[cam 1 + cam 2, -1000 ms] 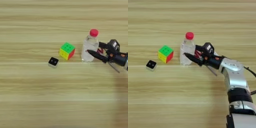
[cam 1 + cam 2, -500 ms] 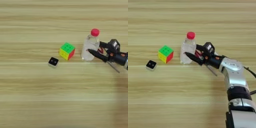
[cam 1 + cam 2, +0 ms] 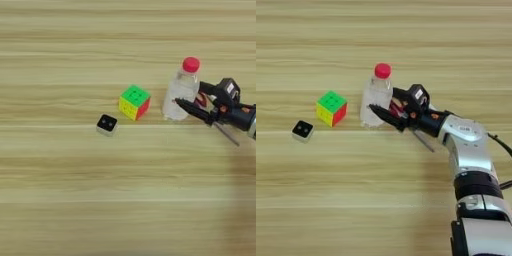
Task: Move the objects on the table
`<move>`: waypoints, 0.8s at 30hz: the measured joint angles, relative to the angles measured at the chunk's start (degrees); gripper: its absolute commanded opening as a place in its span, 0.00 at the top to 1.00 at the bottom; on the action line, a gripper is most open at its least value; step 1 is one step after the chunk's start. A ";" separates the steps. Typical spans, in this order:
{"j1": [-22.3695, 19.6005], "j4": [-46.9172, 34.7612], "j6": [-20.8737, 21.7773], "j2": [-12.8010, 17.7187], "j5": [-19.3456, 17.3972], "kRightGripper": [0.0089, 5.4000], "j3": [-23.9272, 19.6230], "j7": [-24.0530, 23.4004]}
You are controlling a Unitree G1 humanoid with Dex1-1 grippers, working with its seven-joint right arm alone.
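Note:
A clear plastic bottle (image 3: 374, 100) with a red cap (image 3: 383, 70) stands on the table (image 3: 60, 200) right of centre. My right gripper (image 3: 382, 98) comes in from the right, one black finger in front of the bottle's body and the other behind it, partly open around the bottle. Left of the bottle lies a multicoloured puzzle cube (image 3: 134, 102), green face up. Further left is a small white box with a black top (image 3: 106, 124). Red-handled scissors (image 3: 423, 140) lie partly hidden under the gripper, a grey blade poking out toward the lower right.
The silver forearm (image 3: 468, 150) runs from the bottom right up to the gripper. The cube sits roughly half a bottle's width from the bottle. Bare wood-grain surface lies all around the group of things.
The bottle's cap has shifted very slightly to the right. The gripper and the other things stay where they were.

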State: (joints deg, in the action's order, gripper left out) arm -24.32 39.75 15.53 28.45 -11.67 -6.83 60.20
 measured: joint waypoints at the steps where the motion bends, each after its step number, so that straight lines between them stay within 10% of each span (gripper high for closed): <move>1: 0.00 0.12 0.00 0.04 0.23 0.23 0.00 -0.05; 13: 0.00 0.61 0.00 0.04 0.79 0.00 -0.01 -0.10; 24: -0.02 0.68 0.01 0.04 0.79 0.00 -0.07 -1.00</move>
State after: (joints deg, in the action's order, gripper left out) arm -24.34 40.44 15.54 28.48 -10.88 -6.91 59.20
